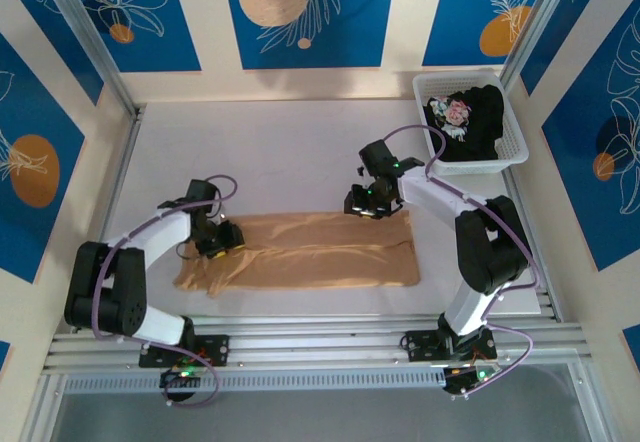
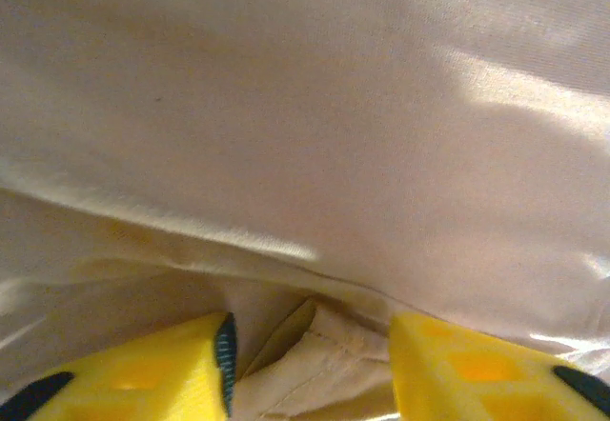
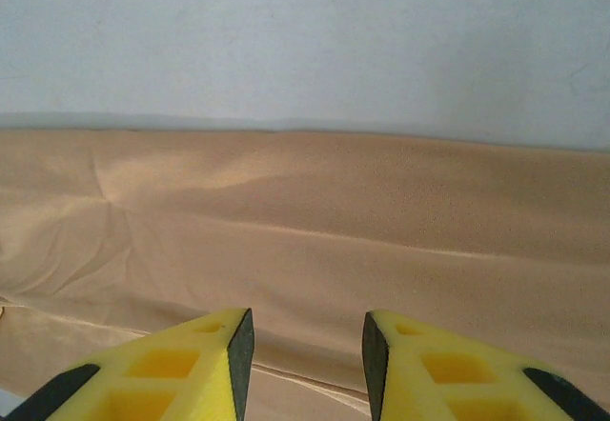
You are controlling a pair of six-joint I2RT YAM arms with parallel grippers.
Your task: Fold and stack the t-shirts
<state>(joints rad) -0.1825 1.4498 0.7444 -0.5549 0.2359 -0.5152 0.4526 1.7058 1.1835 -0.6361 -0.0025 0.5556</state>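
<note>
Overhead, the light is bright, even and soft. The tan shirt [image 1: 300, 252] shows its creases clearly, and the arms [image 1: 160, 232] throw only faint shadows on it and on the table [image 1: 280, 152] beside it. Beyond it to the right, the black shirt [image 1: 480, 122] loses detail in darkness. In the left wrist view the tan shirt is very close and blurred, with a glaring patch and deep shade by the fingers [image 2: 143, 373]. In the right wrist view it is sharper, while the fingers [image 3: 162, 369] over it look soft-edged.

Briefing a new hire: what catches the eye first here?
A tan t-shirt folded into a long band lies across the near middle of the table, with the left gripper and right gripper both open low over it. Far right, a black t-shirt sits heaped in a white basket.
</note>
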